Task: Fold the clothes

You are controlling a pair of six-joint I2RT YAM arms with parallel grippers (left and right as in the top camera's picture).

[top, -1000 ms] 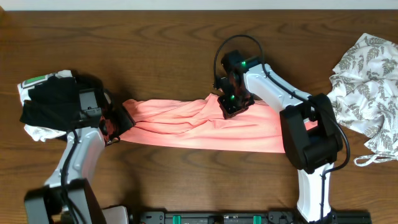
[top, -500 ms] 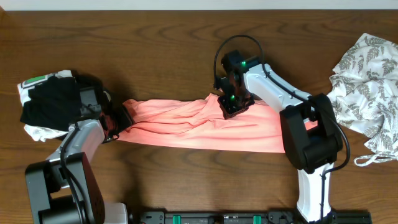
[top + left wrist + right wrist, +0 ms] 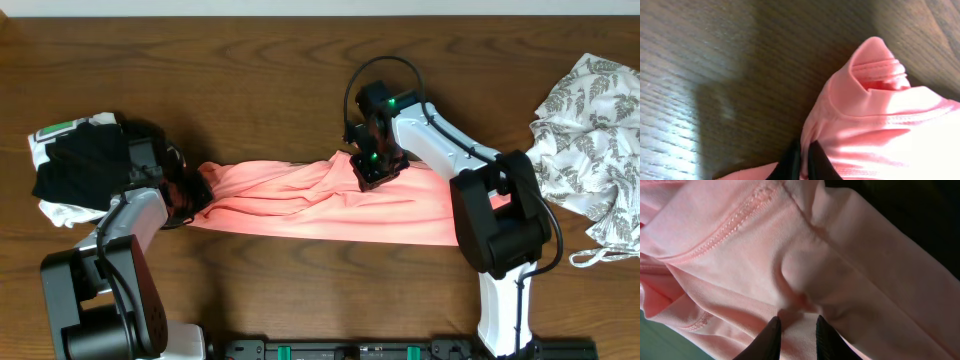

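- The salmon-pink T-shirt [image 3: 300, 205] lies as a long, rumpled band across the middle of the tabletop [image 3: 250, 80]. It is not flat, and no fold is made yet.
- The left hand [image 3: 802, 162] is at the left end of this band. Its fingers are together on the edge of the cloth, low over the wood.
- The right hand [image 3: 797, 337] is on the upper edge of the band, right of the middle. Its fingers are part open over the pink cloth.
- The step in hand seems to be the spreading of the shirt. To do it well, both hands should probably pull away from each other with equal, gentle tension and go low, so that the wrinkles open and no edge slips out.
- A pinch of only one layer would be better, but the pictures do not show how many layers the left hand has.
- Farther off, the black-and-white bundle [image 3: 75, 165] lies at the left edge, just beside the left hand. The white leaf-print garment [image 3: 590, 130] lies at the right edge, apart from the shirt.
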